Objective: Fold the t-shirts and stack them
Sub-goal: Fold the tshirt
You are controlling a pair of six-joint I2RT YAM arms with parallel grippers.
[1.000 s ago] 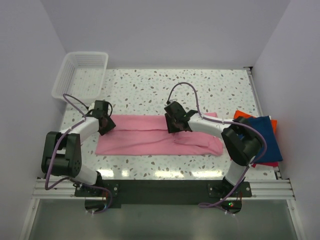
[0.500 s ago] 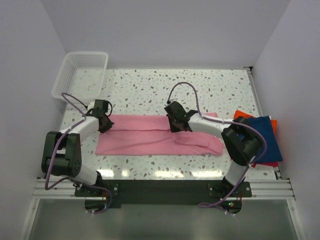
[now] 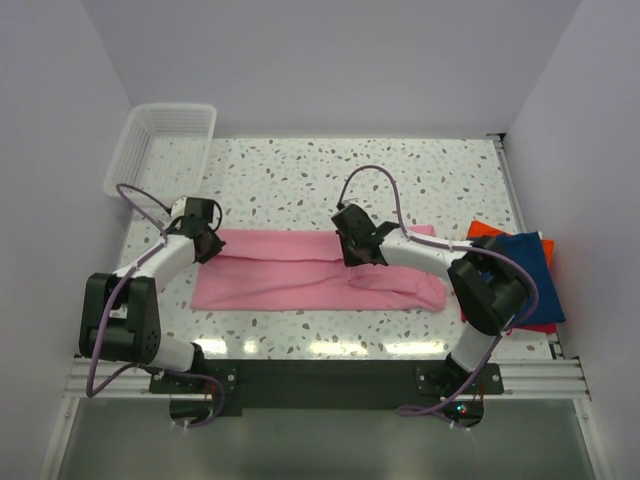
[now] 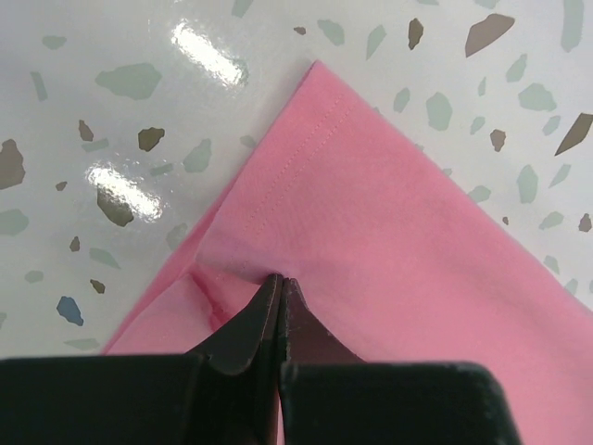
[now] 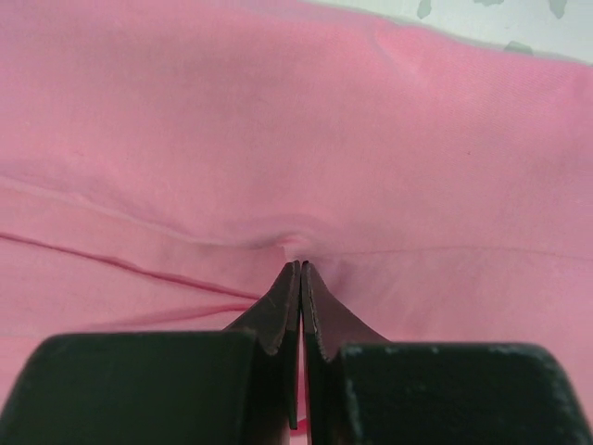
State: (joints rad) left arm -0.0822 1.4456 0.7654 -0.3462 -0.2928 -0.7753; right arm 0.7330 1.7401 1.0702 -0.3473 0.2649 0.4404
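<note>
Gripping pink t-shirt (image 3: 300, 278) | left end effector (image 4: 281, 280) pinches far-left corner edge | right end effector (image 5: 299, 267) pinches mid-cloth crease | table (image 3: 300, 180) beyond

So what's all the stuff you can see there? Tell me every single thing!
pink t-shirt: one, light pink, lying in a long strip across the middle of the table
navy t-shirt: one, dark blue, folded, at the table's right edge, on top of the orange-red one
orange-red t-shirt: one, orange-red, under the navy one, only its edges showing
basket: one, white mesh, far left corner
table: one, white with grey-brown speckles
left gripper: one, black, shut, pinching the pink t-shirt near its left corner
right gripper: one, black, shut, pinching the pink t-shirt near its middle
</note>
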